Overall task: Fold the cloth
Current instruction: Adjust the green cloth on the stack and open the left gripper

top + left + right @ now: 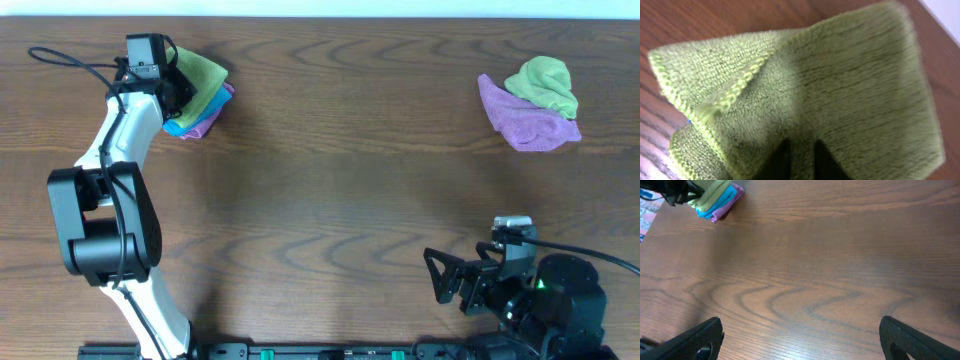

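A folded green cloth lies on top of a stack with a blue cloth and a purple cloth at the table's far left. My left gripper is at this stack. In the left wrist view its two fingers are nearly together, with the green cloth beneath them. My right gripper is open and empty above bare table near the front right, as the right wrist view also shows. The stack shows in that view's far left corner.
A crumpled green cloth lies on a crumpled purple cloth at the far right. A black cable runs by the left arm. The wooden table fills the middle.
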Controlling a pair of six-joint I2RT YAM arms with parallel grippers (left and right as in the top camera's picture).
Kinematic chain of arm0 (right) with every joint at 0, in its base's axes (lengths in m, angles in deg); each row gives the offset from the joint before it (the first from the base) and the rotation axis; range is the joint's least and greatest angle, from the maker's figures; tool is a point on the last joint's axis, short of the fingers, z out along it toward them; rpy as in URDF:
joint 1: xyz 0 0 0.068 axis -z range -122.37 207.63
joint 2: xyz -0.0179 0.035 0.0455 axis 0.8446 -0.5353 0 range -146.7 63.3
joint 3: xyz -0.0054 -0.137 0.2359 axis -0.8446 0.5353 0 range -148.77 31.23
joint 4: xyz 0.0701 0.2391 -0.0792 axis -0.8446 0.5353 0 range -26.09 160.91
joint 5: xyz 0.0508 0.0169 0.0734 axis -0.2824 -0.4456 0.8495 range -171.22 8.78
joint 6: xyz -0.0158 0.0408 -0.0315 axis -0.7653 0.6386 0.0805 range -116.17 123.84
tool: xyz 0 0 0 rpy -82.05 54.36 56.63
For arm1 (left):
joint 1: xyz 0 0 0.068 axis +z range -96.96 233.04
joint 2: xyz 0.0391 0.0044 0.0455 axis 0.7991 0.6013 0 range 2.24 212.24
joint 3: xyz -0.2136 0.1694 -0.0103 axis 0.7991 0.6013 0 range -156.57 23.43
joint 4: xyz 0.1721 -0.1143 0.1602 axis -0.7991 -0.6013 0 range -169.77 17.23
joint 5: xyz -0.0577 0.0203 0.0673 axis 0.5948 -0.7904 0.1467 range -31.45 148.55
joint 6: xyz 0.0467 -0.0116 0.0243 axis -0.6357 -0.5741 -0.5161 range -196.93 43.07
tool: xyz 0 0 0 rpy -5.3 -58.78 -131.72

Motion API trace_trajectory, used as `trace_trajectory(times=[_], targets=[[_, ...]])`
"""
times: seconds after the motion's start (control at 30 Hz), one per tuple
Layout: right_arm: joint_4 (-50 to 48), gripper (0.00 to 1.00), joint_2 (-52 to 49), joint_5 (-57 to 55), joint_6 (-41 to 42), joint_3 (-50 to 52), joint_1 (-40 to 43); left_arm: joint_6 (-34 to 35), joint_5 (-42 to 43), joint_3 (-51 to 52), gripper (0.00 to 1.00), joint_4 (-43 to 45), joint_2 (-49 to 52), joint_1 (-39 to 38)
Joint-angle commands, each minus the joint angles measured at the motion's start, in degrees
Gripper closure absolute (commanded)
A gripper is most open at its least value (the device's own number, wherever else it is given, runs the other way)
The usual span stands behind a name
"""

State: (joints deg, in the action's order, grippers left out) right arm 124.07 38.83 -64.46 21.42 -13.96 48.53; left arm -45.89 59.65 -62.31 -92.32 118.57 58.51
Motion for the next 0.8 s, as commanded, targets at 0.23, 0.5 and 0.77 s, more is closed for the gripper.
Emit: trace_trajectory(times=[0.23,0.5,0.77], targets=[[-0.09,0.01,0.20,0.35,0.81,0.33,0.46,-7.34,-1.07,-4.90,0.06,-4.57,-11.72,0.15],[-0.09,0.01,0.20,0.35,0.81,0.33,0.46,-7.28,-1.05,-4.90,0.05,-9.51,-19.47,0.13],[-0.09,0.01,0.20,0.35,0.81,0.33,0.46,-7.28,-1.05,-4.87,0.05,-10.97,-24.98,0.13]])
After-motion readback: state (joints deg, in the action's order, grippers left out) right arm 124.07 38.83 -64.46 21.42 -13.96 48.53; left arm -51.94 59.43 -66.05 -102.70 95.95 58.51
